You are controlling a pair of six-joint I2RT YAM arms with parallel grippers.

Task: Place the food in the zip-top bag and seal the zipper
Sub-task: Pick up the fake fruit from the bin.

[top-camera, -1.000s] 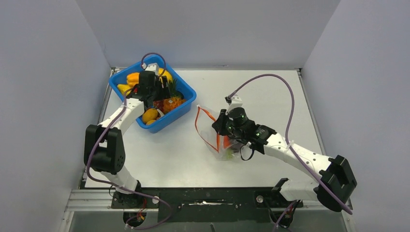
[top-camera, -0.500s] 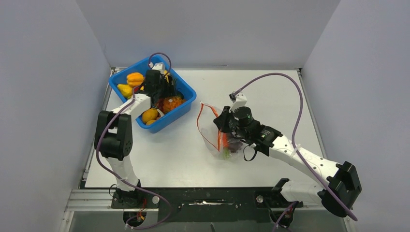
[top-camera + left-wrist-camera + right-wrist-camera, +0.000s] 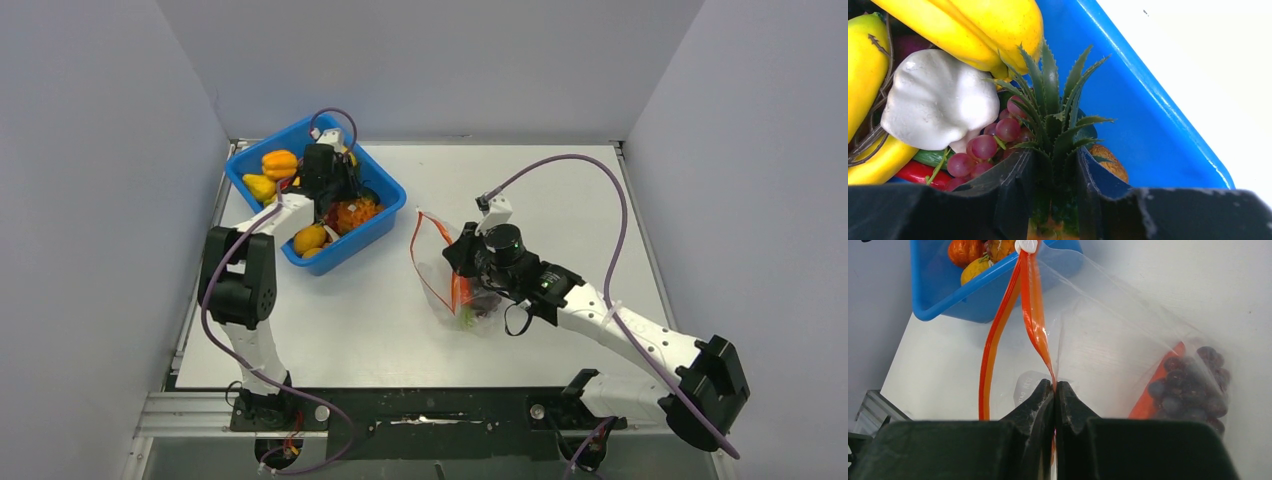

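Note:
My left gripper [image 3: 336, 188] is down in the blue bin [image 3: 386, 214], its fingers closed on either side of the pineapple's green crown [image 3: 1053, 120]. Yellow bananas [image 3: 978, 25], red grapes [image 3: 983, 147] and a white lumpy toy [image 3: 938, 100] lie beside it. My right gripper [image 3: 1054, 389] is shut on the red-orange zipper strip [image 3: 1035, 315] and holds up one lip of the clear zip-top bag [image 3: 438, 268], so its mouth gapes. A carrot [image 3: 1153, 395] and purple grapes [image 3: 1193, 385] lie inside the bag.
The bin stands at the back left, with orange and yellow peppers [image 3: 278, 162] in its far corner. The bag's white slider [image 3: 1026, 245] sits at the strip's far end, close to the bin [image 3: 973, 300]. Grey walls enclose the table.
My left arm reached further back and right into the bin, onto the pineapple. My right gripper shifted slightly with the bag's lip.

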